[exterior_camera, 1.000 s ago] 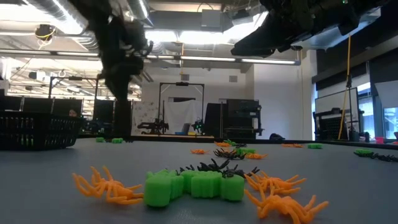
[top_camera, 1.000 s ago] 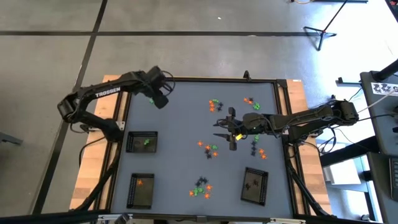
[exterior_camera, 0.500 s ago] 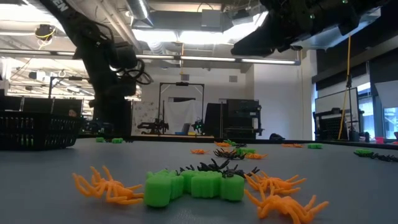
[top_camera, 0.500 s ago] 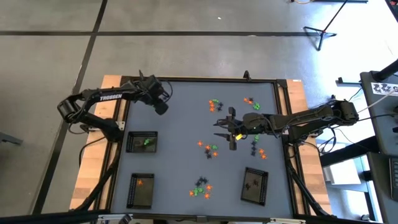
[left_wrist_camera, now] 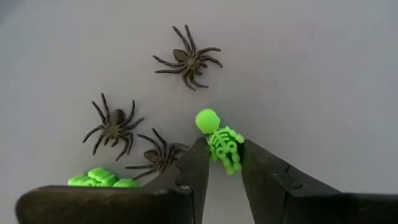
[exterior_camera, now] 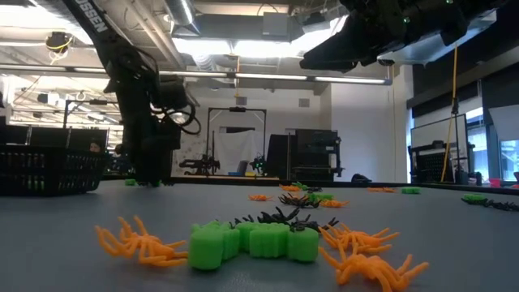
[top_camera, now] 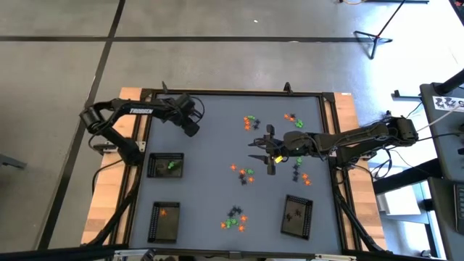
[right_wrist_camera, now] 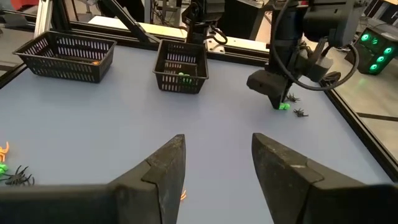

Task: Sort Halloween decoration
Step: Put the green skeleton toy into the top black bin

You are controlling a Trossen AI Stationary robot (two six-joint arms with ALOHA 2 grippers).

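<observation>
A bright green skeleton point(left_wrist_camera: 219, 142) lies flat on the grey table near its far left corner. My left gripper point(left_wrist_camera: 222, 163) points steeply down over it, open. Its two fingers stand on either side of the skeleton's legs, low over the table point(top_camera: 190, 129) point(exterior_camera: 151, 175). Three black spiders point(left_wrist_camera: 188, 59) point(left_wrist_camera: 114, 124) point(left_wrist_camera: 158, 158) and another green trinket point(left_wrist_camera: 102, 180) lie close by. My right gripper point(right_wrist_camera: 214, 168) hangs open above the table's middle point(top_camera: 261, 151) with nothing between its fingers. More orange, green and black trinkets lie in clusters point(top_camera: 245, 174) point(top_camera: 235, 217) point(top_camera: 251, 123).
Three black mesh trays stand on the table. At the left, one point(top_camera: 165, 166) holds green pieces and one point(top_camera: 164, 221) holds orange. At the near right, one point(top_camera: 297, 216) holds black. Bare table lies between the left gripper and the middle clusters. A raised rim point(top_camera: 232, 92) frames the table.
My left gripper has come straight down at the table's far left, from well above the surface to just over it. It has tipped more steeply downward, and its finger gap is unchanged. No trinket has moved.
</observation>
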